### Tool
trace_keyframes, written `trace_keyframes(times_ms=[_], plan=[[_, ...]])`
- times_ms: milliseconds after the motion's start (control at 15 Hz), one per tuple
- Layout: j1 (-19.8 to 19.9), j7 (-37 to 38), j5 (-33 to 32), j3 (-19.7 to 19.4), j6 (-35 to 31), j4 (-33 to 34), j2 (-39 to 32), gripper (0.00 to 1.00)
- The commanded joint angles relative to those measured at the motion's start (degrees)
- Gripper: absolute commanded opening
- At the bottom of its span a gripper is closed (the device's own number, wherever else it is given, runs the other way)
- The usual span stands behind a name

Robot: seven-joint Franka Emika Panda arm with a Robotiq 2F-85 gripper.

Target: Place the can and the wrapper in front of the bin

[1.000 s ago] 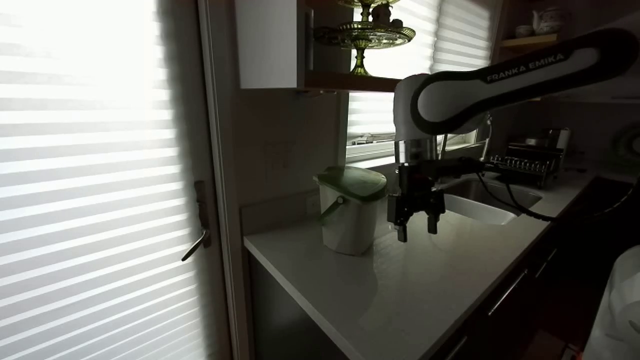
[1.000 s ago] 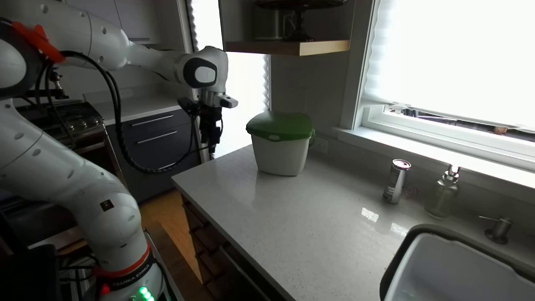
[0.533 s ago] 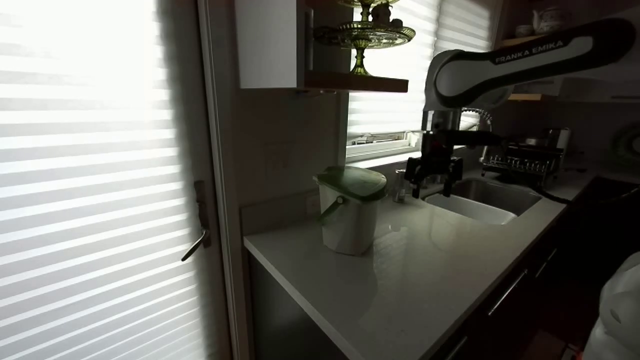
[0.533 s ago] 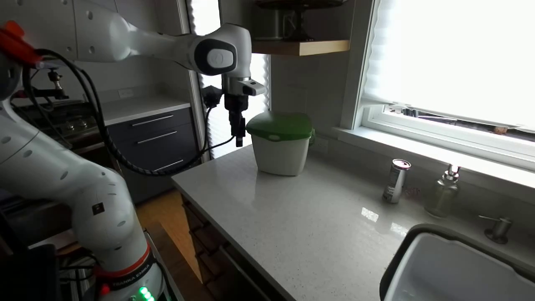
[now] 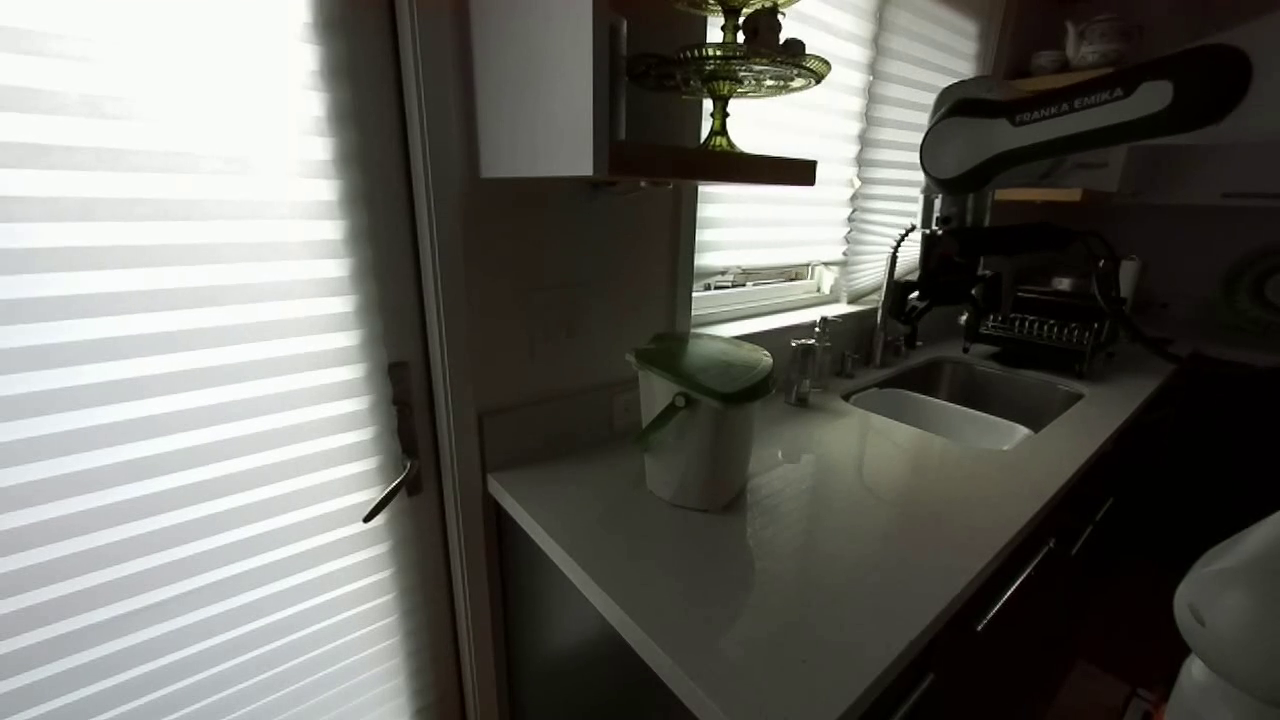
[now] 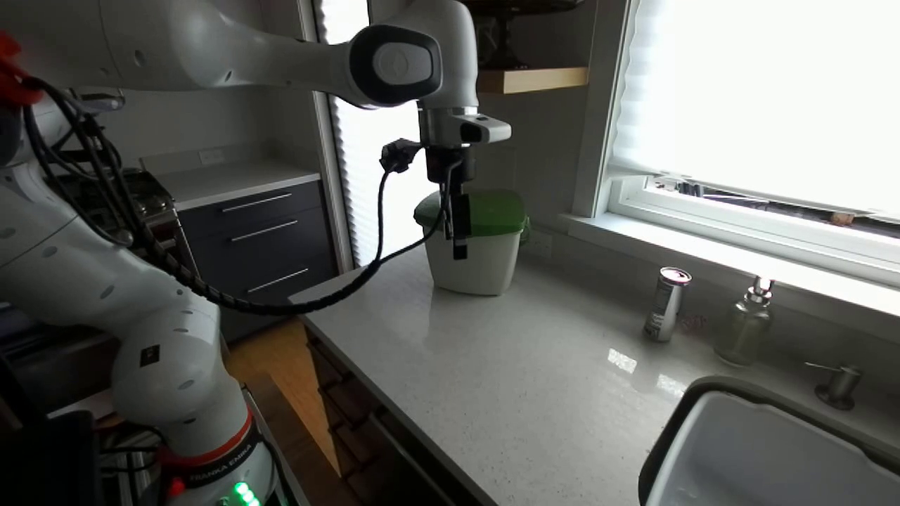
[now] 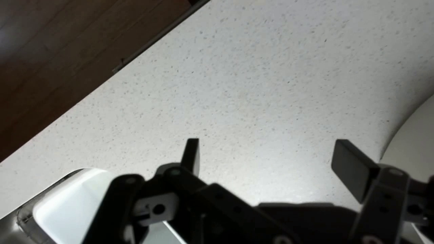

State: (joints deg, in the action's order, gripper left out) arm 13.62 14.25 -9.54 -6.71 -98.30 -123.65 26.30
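Observation:
The silvery can (image 6: 666, 306) stands upright on the counter by the window wall; it also shows in an exterior view (image 5: 800, 372). The wrapper (image 6: 694, 321), pale with faint reddish marks, lies just behind the can, partly hidden by it. The whitish bin (image 6: 471, 263) with its green lid stands farther along the counter; it also shows in an exterior view (image 5: 700, 440) and at the right edge of the wrist view (image 7: 415, 142). My gripper (image 7: 266, 156) is open and empty, pointing down above the counter. It shows in both exterior views (image 5: 942, 325) (image 6: 460, 242), apart from can and wrapper.
A glass soap bottle (image 6: 743, 327) stands beside the wrapper. A sink with a white tub (image 6: 766, 457) lies on the can's other side from the bin. A wooden shelf (image 6: 538, 79) overhangs near the bin. The counter's front edge shows in the wrist view.
My open gripper has moved to the right in both exterior views, rising in one and passing in front of the bin in the other. Can, wrapper and bin have not moved.

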Motion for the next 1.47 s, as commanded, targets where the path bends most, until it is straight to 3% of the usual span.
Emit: trace_keyframes(times_ms=[0, 200, 267, 667, 800, 1067, 1400], plan=[[-0.2, -9.0, 1.2, -5.3, -5.7, 3.7, -6.0, 1.00], [-1.4, -16.4, 6.6, -8.7, -13.4, 8.3, -13.2, 1.00], [0.0, -13.0, 3.4, -6.8, -10.5, 4.3, -7.9, 1.00], [-0.6, -15.6, 5.8, -7.7, -13.3, 8.4, -13.5, 1.00], [-0.3, -15.7, 3.3, -7.6, -20.1, 8.6, -15.9, 1.00], [-0.5, -20.0, 4.7, -8.6, -30.9, 13.1, -24.6, 1.00], [1.2, -26.8, 14.4, -8.1, -39.6, 22.3, -37.2, 1.00]])
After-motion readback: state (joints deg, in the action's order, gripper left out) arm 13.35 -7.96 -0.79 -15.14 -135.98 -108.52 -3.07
